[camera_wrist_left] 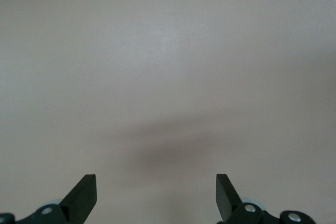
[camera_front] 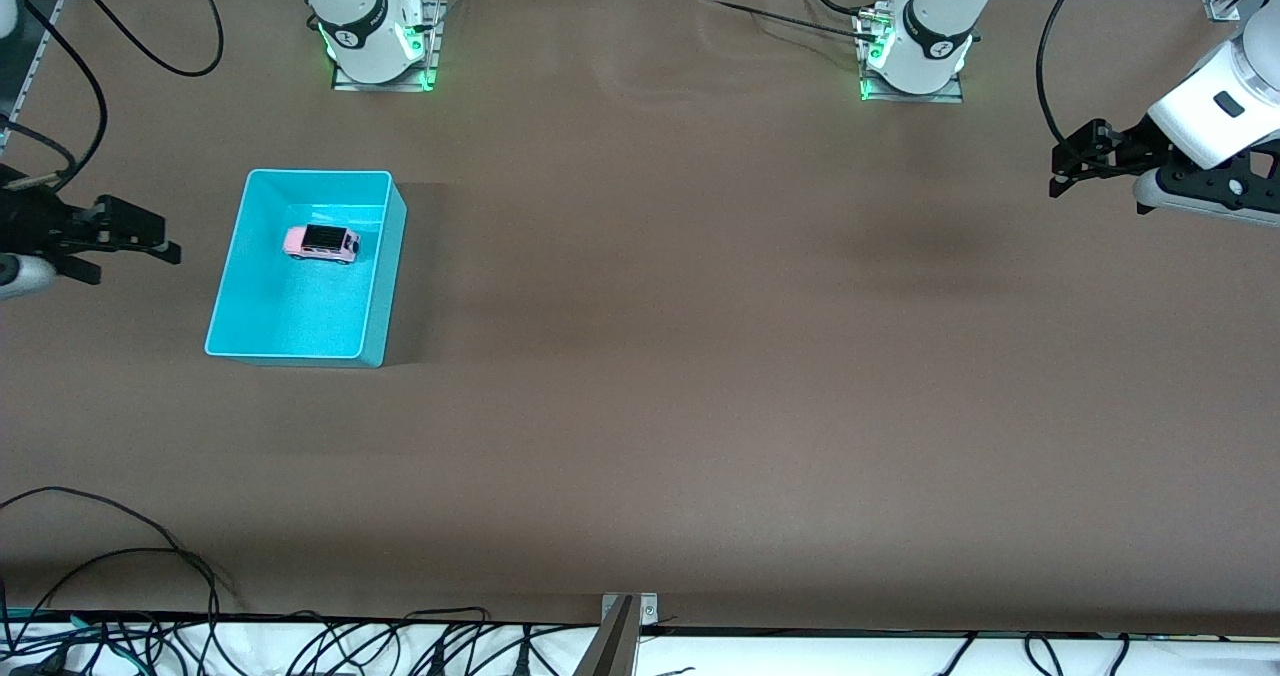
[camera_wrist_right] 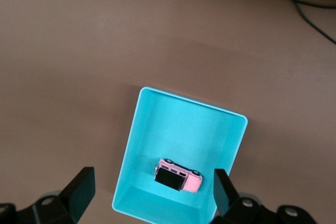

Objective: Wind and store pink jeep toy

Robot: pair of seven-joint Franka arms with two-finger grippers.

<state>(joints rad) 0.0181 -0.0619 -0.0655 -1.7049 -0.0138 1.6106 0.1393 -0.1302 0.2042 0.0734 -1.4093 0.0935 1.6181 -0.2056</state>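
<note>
The pink jeep toy point(camera_front: 322, 243) point(camera_wrist_right: 178, 176) lies inside the cyan bin point(camera_front: 232, 296) point(camera_wrist_right: 181, 116), in the half of the bin farther from the front camera. It looks upright on its wheels, black roof showing. My right gripper point(camera_front: 160, 239) point(camera_wrist_right: 153, 187) hangs open in the air at the right arm's end of the table, beside the bin, with nothing in it. My left gripper point(camera_front: 1062, 173) point(camera_wrist_left: 156, 192) hangs open and empty at the left arm's end, over bare table.
Brown table top point(camera_front: 700, 356) spreads wide between the bin and the left arm's end. Black cables point(camera_front: 120, 546) lie along the table edge nearest the front camera and by the right arm's end. Both arm bases point(camera_front: 375, 36) stand along the farthest edge.
</note>
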